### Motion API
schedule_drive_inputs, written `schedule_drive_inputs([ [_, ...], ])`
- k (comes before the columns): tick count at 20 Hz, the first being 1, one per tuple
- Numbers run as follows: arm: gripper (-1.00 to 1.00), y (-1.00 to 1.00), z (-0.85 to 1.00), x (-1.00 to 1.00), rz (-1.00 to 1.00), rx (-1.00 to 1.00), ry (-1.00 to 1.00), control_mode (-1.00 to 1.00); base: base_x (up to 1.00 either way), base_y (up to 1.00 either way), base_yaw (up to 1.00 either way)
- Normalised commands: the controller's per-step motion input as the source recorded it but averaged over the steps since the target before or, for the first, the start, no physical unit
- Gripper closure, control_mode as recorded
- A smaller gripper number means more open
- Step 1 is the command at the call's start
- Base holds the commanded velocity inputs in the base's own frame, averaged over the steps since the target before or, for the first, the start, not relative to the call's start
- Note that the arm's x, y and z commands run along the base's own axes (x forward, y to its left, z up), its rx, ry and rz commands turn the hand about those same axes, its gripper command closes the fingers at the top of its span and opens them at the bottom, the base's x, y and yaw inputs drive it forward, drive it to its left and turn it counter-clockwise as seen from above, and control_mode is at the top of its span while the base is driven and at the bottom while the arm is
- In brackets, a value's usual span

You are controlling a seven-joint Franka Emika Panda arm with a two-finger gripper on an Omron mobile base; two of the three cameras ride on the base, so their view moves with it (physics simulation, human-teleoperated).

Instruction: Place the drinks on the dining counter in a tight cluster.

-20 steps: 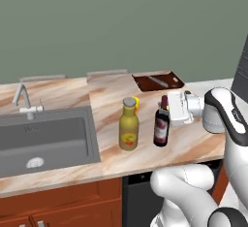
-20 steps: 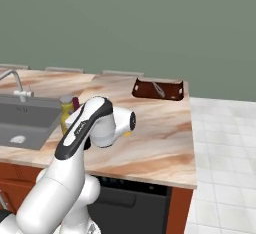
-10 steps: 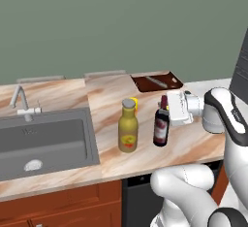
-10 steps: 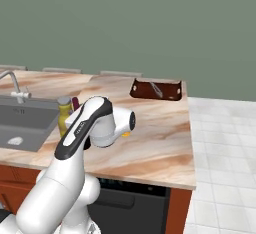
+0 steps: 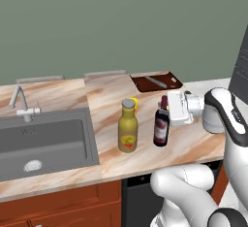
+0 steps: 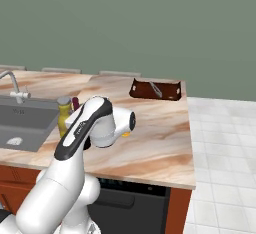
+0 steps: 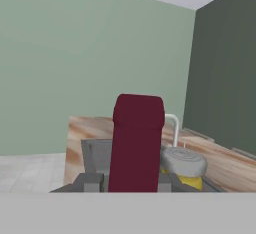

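wine bottle: we see the dark wine bottle (image 5: 161,130) standing upright on the dining counter (image 5: 106,95), nearer its front edge than its back edge, roughly midway between the sink and the counter's right end.
gripper: our gripper (image 5: 167,108) reaches in level from the right, and its two fingers (image 7: 90,183) sit closed on either side of the maroon neck, so we are holding the wine bottle high up, just under the cap.
olive bottle: the fat olive-yellow bottle (image 5: 128,132) with the grey cap stands just beside the wine bottle on its sink side, near but apart, with bare counter between them.
sink: the dark sink (image 5: 43,141) with the silver tap (image 5: 22,103) takes up the counter's left part.
tray: a brown tray (image 5: 156,82) lies at the counter's back edge.
handling: we judge the wine bottle to be rigid, smooth glass, heavy low down and breakable; a neck grip can let it swing or slip, so we would keep it upright and move slowly.
where to hold: the neck suits these narrow fingers; the body looks too broad for them.
risk: we think a nudge could topple the olive bottle towards the sink.
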Motion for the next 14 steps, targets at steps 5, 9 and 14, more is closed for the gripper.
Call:
schedule_drive_inputs([
  [5,1.0,0.0,0.0,0.0,0.0,0.0,0.0,1.0,0.0,-0.01,0.0],
  [9,1.0,-0.03,0.0,0.03,0.0,0.0,0.0,-1.0,0.03,-0.05,0.0],
  [14,1.0,-0.21,-0.05,0.2,0.0,0.0,0.0,-1.0,0.0,0.0,0.0],
])
